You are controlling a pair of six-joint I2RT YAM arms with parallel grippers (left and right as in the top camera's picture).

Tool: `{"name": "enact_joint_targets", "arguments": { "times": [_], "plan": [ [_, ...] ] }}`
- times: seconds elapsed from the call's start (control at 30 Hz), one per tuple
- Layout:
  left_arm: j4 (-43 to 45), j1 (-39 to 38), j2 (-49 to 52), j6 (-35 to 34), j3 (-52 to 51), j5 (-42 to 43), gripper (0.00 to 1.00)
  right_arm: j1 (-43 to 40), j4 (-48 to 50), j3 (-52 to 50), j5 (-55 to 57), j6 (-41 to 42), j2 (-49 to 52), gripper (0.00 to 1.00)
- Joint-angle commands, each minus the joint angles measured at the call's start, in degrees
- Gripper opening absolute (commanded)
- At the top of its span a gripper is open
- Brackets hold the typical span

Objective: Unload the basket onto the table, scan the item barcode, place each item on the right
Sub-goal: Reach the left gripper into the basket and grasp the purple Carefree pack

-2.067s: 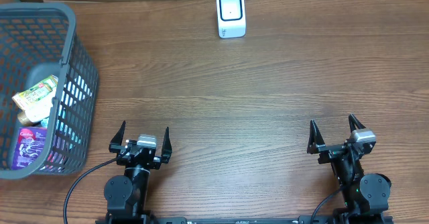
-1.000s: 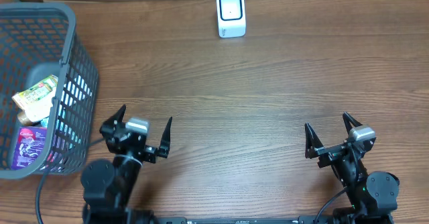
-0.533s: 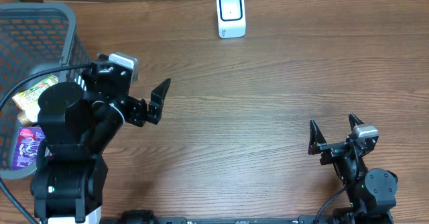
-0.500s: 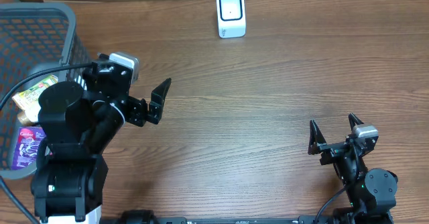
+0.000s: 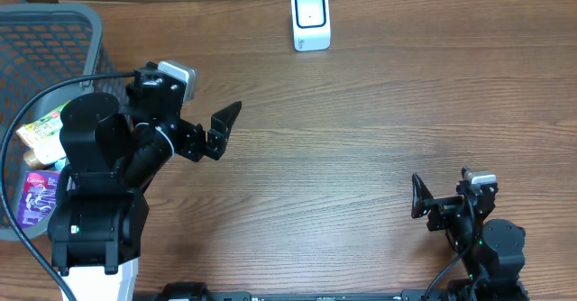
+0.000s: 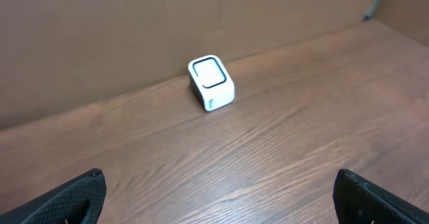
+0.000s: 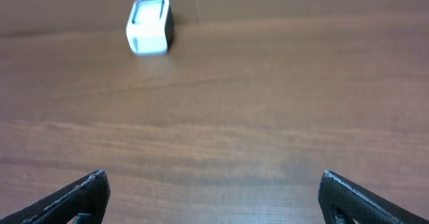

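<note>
Scanner [image 5: 311,19]: small white rounded box with a dark-rimmed face, upright at the far edge of the wood-grain table [image 5: 361,139]. Green-yellow pouch [image 5: 41,128] and purple packet [image 5: 34,197] lie in the grey mesh basket [image 5: 54,13] at far left, partly hidden by the left arm; barcodes cannot be made out. Left gripper [image 5: 185,98] raised beside the basket, jaws wide apart, empty; right gripper [image 5: 442,191] low at near right, likewise spread, holding nothing.

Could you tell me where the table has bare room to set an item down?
The middle of the table is bare, between the scanner, the left arm and the right gripper. So is the far right corner. The left is crowded around the basket.
</note>
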Motion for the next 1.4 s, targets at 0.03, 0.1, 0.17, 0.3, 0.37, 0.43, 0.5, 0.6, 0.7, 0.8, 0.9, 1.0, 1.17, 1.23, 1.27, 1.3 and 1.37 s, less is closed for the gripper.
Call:
{"name": "enact_joint_targets", "arguments": {
  "times": [0.03, 0.1, 0.17, 0.3, 0.37, 0.43, 0.5, 0.6, 0.7, 0.8, 0.9, 1.0, 1.17, 1.23, 1.27, 1.3, 1.37],
  "plan": [
    [0.35, 0.00, 0.79, -10.27, 1.29, -10.19, 1.00, 0.31, -2.23, 1.18, 1.22, -0.31, -0.07, 1.00],
    [0.42, 0.00, 0.76, -12.46, 1.42, -12.81, 1.00, 0.31, -2.23, 1.18, 1.62, -0.31, -0.07, 1.00],
    [0.81, 0.00, 0.85, -15.17, 1.44, -16.24, 1.00, 0.31, -2.40, 1.18, 1.62, -0.28, -0.07, 1.00],
    [1.42, 0.00, 2.23, -15.93, 3.17, -17.81, 1.00, 0.31, -2.86, 1.18, 1.62, -0.28, -0.07, 1.00],
    [-0.37, 0.00, 4.37, -16.96, 7.23, -20.48, 1.00, 0.31, -3.06, 1.18, 1.62, -0.28, -0.07, 1.00],
    [-4.92, 0.11, 7.82, -16.94, 14.45, -25.24, 1.00, 0.31, -3.06, 1.18, 1.62, -0.28, -0.07, 1.00],
    [-11.32, 1.09, 12.09, -16.76, 23.15, -29.99, 1.00, 0.31, -3.08, 1.18, 1.62, -0.28, -0.07, 1.00],
    [-21.14, 6.60, 18.25, -18.60, 34.56, -32.00, 1.00, 0.31, -3.19, 1.18, 1.62, -0.28, -0.07, 1.00],
    [-27.45, 19.06, 23.06, -25.27, 40.57, -31.71, 1.00, 0.31, -3.19, 1.18, 1.62, -0.28, -0.07, 1.00],
    [-30.40, 29.99, 25.40, -27.52, 40.46, -27.67, 1.00, 0.31, -3.19, 1.18, 1.62, -0.28, -0.07, 1.00],
    [-33.33, 38.38, 27.74, -30.38, 38.45, -24.30, 1.00, 0.31, -3.21, 1.18, 1.62, -0.28, -0.07, 1.00],
    [-30.73, 42.53, 28.65, -31.91, 32.26, -24.28, 1.00, 0.31, -3.21, 1.18, 1.62, -0.28, -0.07, 1.00],
    [-27.21, 42.80, 31.08, -31.95, 22.77, -26.43, 1.00, 0.31, -3.21, 1.18, 1.62, -0.28, -0.07, 1.00],
    [-24.09, 42.86, 31.95, -31.76, 18.27, -26.67, 1.00, 0.31, -3.21, 1.18, 1.62, -0.28, -0.07, 1.00],
    [-22.97, 42.86, 32.33, -31.78, 16.37, -26.88, 1.00, 0.31, -3.21, 1.18, 1.62, -0.28, -0.07, 1.00],
    [-21.38, 42.86, 33.07, -31.82, 13.35, -27.69, 1.00, 0.31, -3.21, 1.18, 1.62, -0.28, -0.07, 1.00],
    [-19.63, 42.86, 34.01, -31.82, 10.43, -29.03, 0.98, 0.31, -3.21, 1.18, 1.62, -0.28, -0.07, 1.00]
  ]
}}
